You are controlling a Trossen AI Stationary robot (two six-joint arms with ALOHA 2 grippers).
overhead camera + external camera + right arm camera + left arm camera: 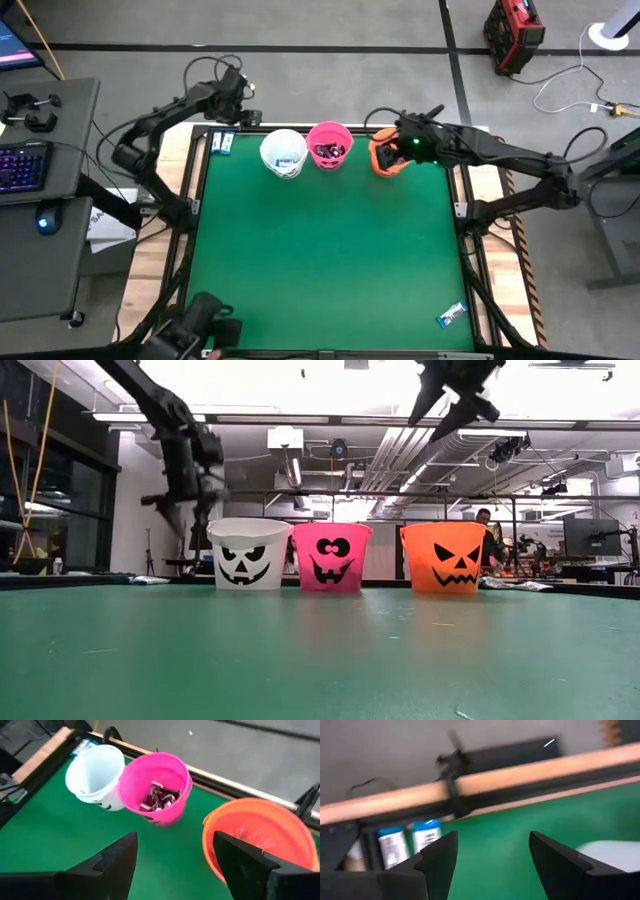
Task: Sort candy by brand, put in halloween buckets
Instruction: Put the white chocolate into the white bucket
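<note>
Three buckets stand in a row at the table's far edge from above: white, pink, orange. Level view shows their carved faces. Left gripper is spread, empty, near blue candy. Right gripper, spread and empty, hangs over the orange bucket, beside reddish candy in the pink bucket.

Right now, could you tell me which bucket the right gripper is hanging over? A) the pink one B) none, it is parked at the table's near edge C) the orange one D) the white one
C: seen from above, the right gripper sits directly over the orange bucket, with its fingers apart, while the pink bucket and the white bucket stand uncovered beside it.
</note>
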